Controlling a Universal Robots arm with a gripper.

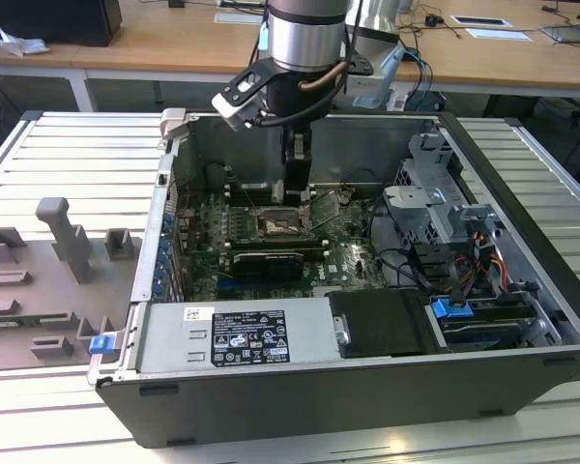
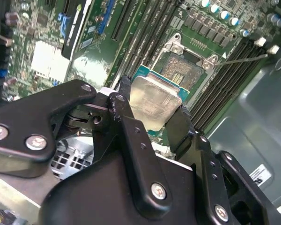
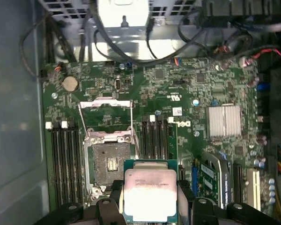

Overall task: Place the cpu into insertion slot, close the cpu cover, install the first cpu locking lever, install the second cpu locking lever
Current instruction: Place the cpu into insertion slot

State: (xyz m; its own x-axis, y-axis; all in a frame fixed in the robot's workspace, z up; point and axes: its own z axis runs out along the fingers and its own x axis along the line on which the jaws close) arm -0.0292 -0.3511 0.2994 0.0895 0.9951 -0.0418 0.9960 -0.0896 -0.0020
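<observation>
One hand point(image 1: 296, 172) hangs near the insertion slot point(image 1: 282, 225) in the exterior view, its fingers point(image 2: 124, 93) pinch the cpu point(image 2: 154, 102) just beside that slot in the second wrist view, and the first wrist view shows the cpu cover point(image 3: 106, 104) lifted off the slot.

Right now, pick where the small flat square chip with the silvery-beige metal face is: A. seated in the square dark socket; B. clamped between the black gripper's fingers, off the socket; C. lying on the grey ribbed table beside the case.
B: in both wrist views the cpu is clamped in the gripper, while the insertion slot lies bare with the cpu cover swung open.
</observation>
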